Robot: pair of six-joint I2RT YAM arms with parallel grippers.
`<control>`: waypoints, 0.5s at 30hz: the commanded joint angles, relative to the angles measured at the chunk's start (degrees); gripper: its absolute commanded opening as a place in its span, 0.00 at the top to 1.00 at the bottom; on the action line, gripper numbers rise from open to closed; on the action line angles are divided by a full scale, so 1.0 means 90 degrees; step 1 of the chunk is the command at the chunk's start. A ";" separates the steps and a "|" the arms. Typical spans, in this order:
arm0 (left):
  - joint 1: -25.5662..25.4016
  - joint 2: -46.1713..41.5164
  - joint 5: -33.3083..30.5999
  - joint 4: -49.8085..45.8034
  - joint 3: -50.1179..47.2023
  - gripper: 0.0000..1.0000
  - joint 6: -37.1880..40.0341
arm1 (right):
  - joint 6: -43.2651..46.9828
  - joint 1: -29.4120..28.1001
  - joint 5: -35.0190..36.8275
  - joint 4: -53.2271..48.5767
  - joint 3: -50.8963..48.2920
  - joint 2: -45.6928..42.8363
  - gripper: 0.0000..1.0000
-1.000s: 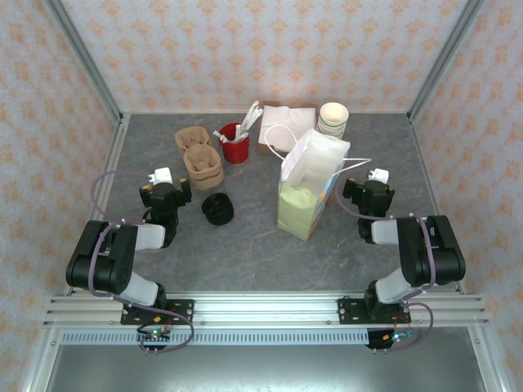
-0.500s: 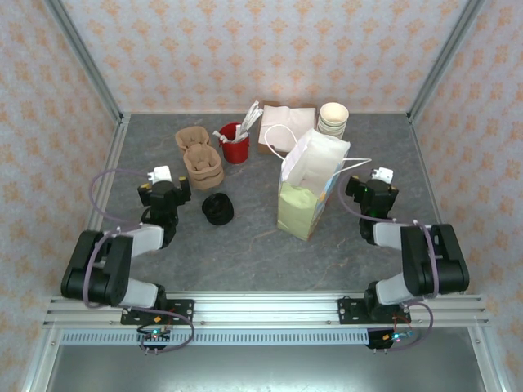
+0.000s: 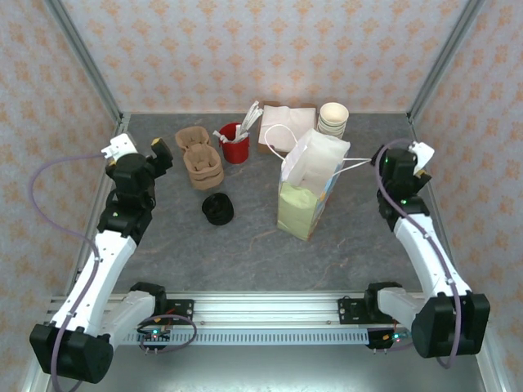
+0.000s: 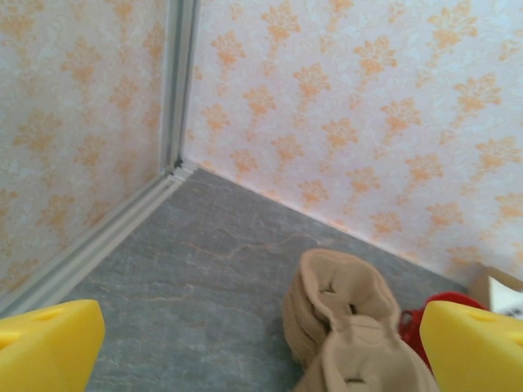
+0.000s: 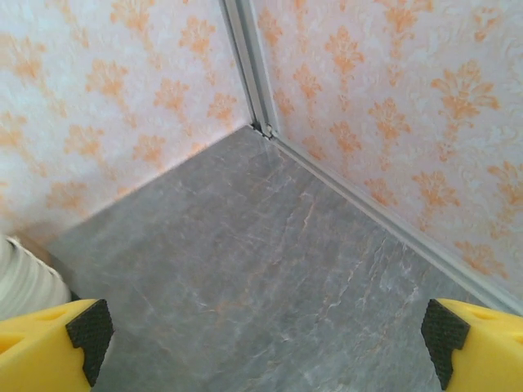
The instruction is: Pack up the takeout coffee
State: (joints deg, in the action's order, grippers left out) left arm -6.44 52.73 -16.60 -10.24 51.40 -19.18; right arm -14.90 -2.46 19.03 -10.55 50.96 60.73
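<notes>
The takeout coffee [image 3: 217, 209], a small dark cup with a black lid, stands on the grey table left of the pale paper bag [image 3: 309, 186]. The bag stands upright with its mouth open and its white handles up. My left gripper [image 3: 140, 157] hangs open near the left wall, well behind and left of the coffee. Its yellow fingers [image 4: 45, 347] frame table and tan cup carriers, with nothing held between them. My right gripper [image 3: 399, 160] is open to the right of the bag, by its handle. Its yellow fingertips [image 5: 49, 343] stand wide over bare table.
Tan pulp cup carriers [image 3: 200, 157] lie behind the coffee, and their near end [image 4: 347, 318] is to the right of the left gripper. A red cup [image 3: 235, 144], napkins [image 3: 286, 122] and a stack of cream cups [image 3: 333, 119] line the back. Walls close in on three sides.
Both arms have unfolded from their low resting pose. The left gripper swung left and back, the right gripper back and to the right. The objects stayed put.
</notes>
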 commanded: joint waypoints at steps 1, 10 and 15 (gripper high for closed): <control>-0.0095 -0.0065 0.0484 -0.1640 0.0367 0.00 -0.0560 | -0.1098 0.0013 -0.0313 -0.2039 0.1015 0.0182 0.01; -0.0245 0.0090 0.2178 -0.2702 0.1174 0.00 -0.0634 | -0.1816 -0.0017 -0.2519 -0.2642 0.3406 0.2198 0.11; -0.0442 0.0318 0.2766 -0.3391 0.1756 0.00 -0.0382 | -0.1844 -0.0258 -0.2435 -0.2795 0.4436 0.3270 0.14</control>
State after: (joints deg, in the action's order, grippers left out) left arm -9.63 55.27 2.74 -34.59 64.12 -23.99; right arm -29.80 -3.70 -0.73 -31.97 86.63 87.50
